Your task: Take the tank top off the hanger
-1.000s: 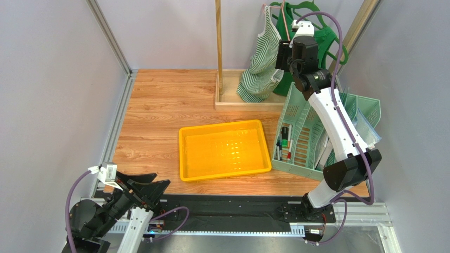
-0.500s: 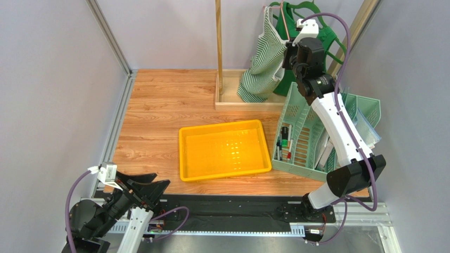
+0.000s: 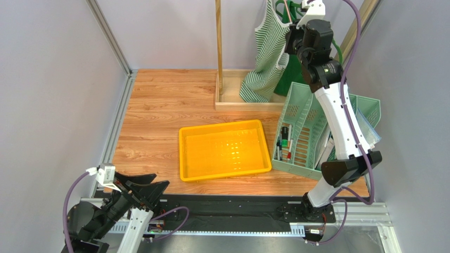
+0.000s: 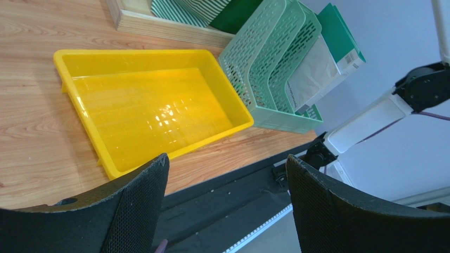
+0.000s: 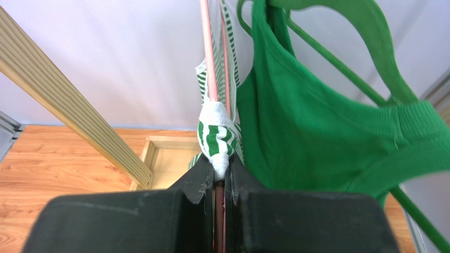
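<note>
A green-and-white striped tank top (image 3: 266, 58) hangs from a thin pink hanger (image 3: 286, 8) at the back right, beside a wooden post (image 3: 218, 37). My right gripper (image 3: 291, 38) is raised to its shoulder. In the right wrist view the gripper (image 5: 219, 171) is shut on the bunched striped strap (image 5: 215, 134), and the pink hanger rod (image 5: 207, 52) runs between the fingers too. A plain green top (image 5: 317, 121) on a green hanger (image 5: 380, 37) hangs just to the right. My left gripper (image 3: 153, 184) rests open at the near left edge, holding nothing (image 4: 227, 158).
A yellow tray (image 3: 182, 153) lies mid-table, its rim (image 4: 132, 52) also showing in the left wrist view. A mint mesh file organizer (image 3: 301, 132) with papers and pens stands right of it. The post rises from a wooden base box (image 3: 232, 100).
My right gripper closed on the striped strap and rose toward the top of the view, lifting that side of the tank top. The left arm stayed still.
</note>
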`<state>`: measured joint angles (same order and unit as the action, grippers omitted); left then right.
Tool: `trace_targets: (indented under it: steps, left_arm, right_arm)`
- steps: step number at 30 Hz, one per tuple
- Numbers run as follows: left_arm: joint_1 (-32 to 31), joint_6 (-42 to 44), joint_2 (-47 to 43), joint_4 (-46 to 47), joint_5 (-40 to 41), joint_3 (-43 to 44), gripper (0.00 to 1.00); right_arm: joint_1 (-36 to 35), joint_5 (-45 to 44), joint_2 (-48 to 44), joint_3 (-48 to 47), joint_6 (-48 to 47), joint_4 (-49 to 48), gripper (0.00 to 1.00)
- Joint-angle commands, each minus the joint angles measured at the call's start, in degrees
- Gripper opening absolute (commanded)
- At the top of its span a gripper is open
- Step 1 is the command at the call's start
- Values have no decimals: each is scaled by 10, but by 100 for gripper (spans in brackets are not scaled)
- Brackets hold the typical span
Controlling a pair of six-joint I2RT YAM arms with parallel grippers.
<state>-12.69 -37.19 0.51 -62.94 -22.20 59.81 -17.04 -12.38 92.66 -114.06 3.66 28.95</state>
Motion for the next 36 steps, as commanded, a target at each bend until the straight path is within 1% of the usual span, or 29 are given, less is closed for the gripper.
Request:
trace_targets:
  steps: [1,3,4,8,12,13,17,21,25,28,31,36]
  left_arm:
    - [-1,-9,-9,11,-10,21,86]
    - [-1,-10,-9,9,-10,26,85]
    - [-1,-10,-9,5,-9,26,85]
    - [-1,-13,-9,-1,-10,28,85]
    - [-1,-17,-9,-1,-13,29,85]
    - [-1,-17,-9,0,-14,28,85]
    - [-1,-22,-9,4,-16,18,84]
    - [-1,-29,-9,10,-22,8,84]
    - [-1,-33,-11,12,-26,4,84]
    - [-1,-32,-11,12,-27,4,84]
    - [-1,-31,-11,10,-29,4,84]
    - [-1,-32,-11,7,-28,7,84]
  right_arm:
    - [2,34,58,-139,16,13,0]
    - [1,48,96,-203,27,63,0]
    - [1,64,104,-216,35,78,0]
    - [0,96,113,-223,80,108,0]
    - [1,115,100,-220,111,138,0]
    - [1,137,87,-215,116,140,0]
    - [2,147,46,-162,130,129,0]
    - [15,180,32,-151,144,123,0]
    - [52,277,61,-187,186,128,0]
    - [67,335,91,-222,207,130,0]
    - [73,377,117,-246,235,127,0]
    - [88,436,144,-252,308,103,0]
